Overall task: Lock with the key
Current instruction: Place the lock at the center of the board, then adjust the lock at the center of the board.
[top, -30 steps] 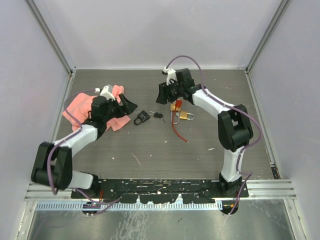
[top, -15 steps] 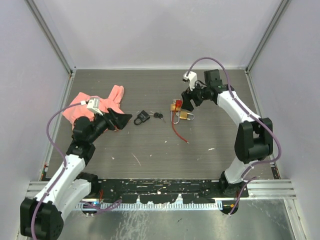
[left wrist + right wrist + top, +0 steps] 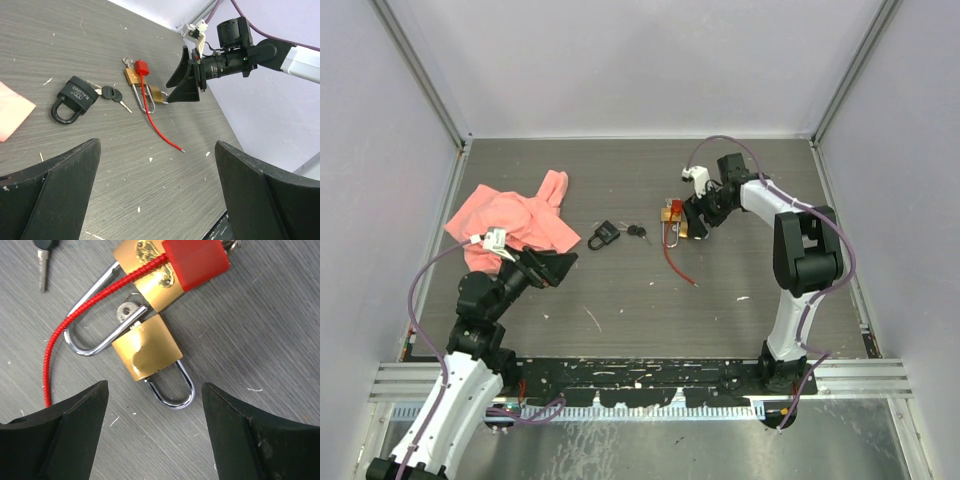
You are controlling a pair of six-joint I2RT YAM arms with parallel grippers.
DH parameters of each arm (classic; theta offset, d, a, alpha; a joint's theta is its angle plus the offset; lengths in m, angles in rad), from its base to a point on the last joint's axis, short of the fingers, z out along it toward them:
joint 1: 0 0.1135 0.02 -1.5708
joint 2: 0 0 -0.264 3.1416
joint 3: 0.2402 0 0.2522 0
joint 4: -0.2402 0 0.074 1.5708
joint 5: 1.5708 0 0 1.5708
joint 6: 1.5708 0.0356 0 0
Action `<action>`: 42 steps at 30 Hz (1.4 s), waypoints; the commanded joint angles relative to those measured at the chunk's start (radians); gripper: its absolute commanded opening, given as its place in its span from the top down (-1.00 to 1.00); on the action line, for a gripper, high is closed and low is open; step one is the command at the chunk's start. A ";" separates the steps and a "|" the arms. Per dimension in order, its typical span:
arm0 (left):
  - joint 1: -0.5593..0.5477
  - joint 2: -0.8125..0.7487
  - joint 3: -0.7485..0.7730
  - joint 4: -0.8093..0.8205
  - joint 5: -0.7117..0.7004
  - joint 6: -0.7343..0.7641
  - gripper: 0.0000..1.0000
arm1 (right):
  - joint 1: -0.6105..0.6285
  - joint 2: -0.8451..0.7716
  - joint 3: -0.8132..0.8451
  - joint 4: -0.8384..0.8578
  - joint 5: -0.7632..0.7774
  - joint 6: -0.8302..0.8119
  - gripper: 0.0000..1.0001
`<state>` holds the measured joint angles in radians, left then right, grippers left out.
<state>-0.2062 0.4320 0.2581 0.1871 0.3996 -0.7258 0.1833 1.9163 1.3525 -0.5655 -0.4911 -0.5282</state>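
Key [image 3: 116,95] not yet picked up, both grippers empty
It lies just beside the black padlock [image 3: 77,95], ahead of the left gripper [image 3: 157,145] and toward its left finger; these jaws stand wide with nothing in them, drawn back and up from the key. The right gripper [image 3: 153,387] hangs with open jaws over the small brass padlock [image 3: 147,352], which lies between them and touches a long-shackle brass padlock [image 3: 145,277] carrying a red cable [image 3: 50,352]

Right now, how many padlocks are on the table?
3. The black padlock lies mid-table, keys beside it. Two brass ones lie touching below the right gripper: a long-shackle padlock under a red cable lock, and a small padlock. The pink cloth could hide more.
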 commanded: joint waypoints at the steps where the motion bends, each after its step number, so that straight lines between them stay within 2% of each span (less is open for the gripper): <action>1: 0.005 -0.022 -0.023 0.005 -0.017 -0.035 -0.97 | 0.006 0.027 0.049 0.040 0.038 0.005 -0.61; 14: 0.006 0.036 -0.028 0.057 0.014 -0.077 -0.97 | 0.077 0.078 0.044 0.084 0.095 -0.035 -0.55; 20: 0.005 0.013 -0.032 0.038 0.015 -0.083 -0.97 | 0.082 0.092 0.043 0.093 0.223 -0.062 -0.19; 23: 0.006 -0.004 -0.036 0.022 0.016 -0.085 -0.97 | 0.046 0.076 0.035 0.095 0.262 -0.065 0.04; 25: 0.005 -0.017 -0.040 0.010 0.015 -0.084 -0.97 | 0.016 0.059 0.027 0.094 0.267 -0.066 0.10; 29: 0.005 -0.035 -0.045 -0.003 0.012 -0.082 -0.97 | -0.019 0.042 0.009 0.090 0.271 -0.075 0.11; 32: 0.005 -0.040 -0.041 -0.015 0.014 -0.076 -0.97 | -0.026 0.053 0.020 0.079 0.337 -0.077 0.09; 37: 0.006 -0.049 -0.042 -0.023 0.014 -0.075 -0.97 | -0.053 0.033 0.021 0.083 0.371 -0.077 -0.16; 42: 0.005 -0.052 -0.044 -0.022 0.013 -0.079 -0.97 | -0.077 -0.011 0.006 0.082 0.300 -0.070 -0.23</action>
<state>-0.2062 0.3901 0.2123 0.1455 0.3969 -0.8013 0.1310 1.9778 1.3670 -0.4789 -0.1951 -0.5812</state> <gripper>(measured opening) 0.983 0.615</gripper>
